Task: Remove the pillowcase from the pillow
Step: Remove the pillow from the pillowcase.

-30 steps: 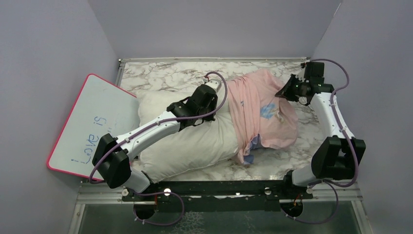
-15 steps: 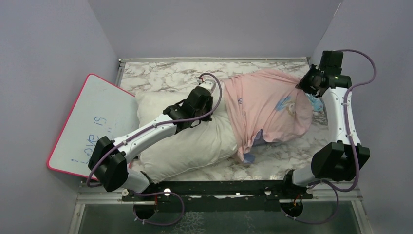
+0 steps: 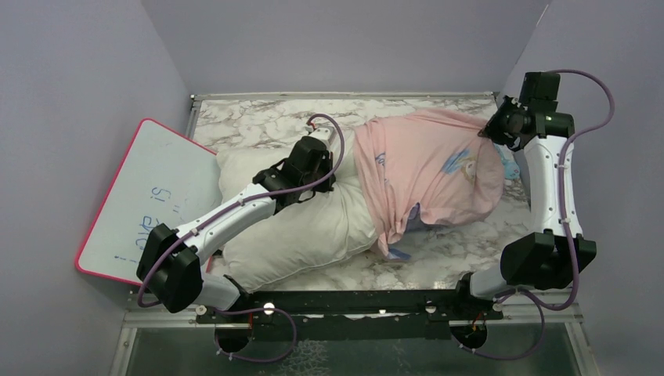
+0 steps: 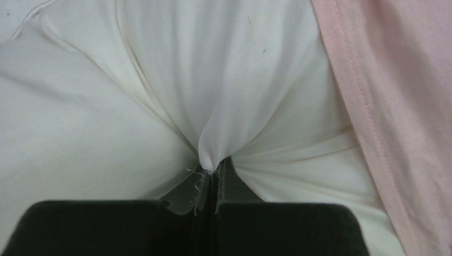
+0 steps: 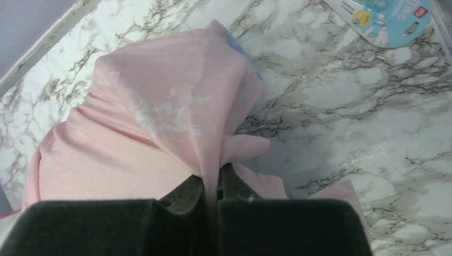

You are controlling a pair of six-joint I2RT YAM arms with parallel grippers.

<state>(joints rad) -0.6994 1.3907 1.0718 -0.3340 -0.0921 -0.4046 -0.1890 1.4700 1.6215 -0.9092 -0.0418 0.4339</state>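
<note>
Fingers (image 4: 187, 190) of my left gripper (image 4: 211, 172) are pressed together, pinching a fold of the white pillow (image 3: 301, 235) just beside the pink hem. Right gripper (image 5: 212, 178) is likewise clamped, on a bunched corner of the pillowcase (image 3: 427, 160), raised near the table's (image 3: 258, 121) far right corner. I note the pillowcase covers only the pillow's right end; the left part lies bare on the marble.

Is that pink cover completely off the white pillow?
No: the pillowcase is wrapped over the right end of the pillow, and only the pillow's left part lies bare.
</note>
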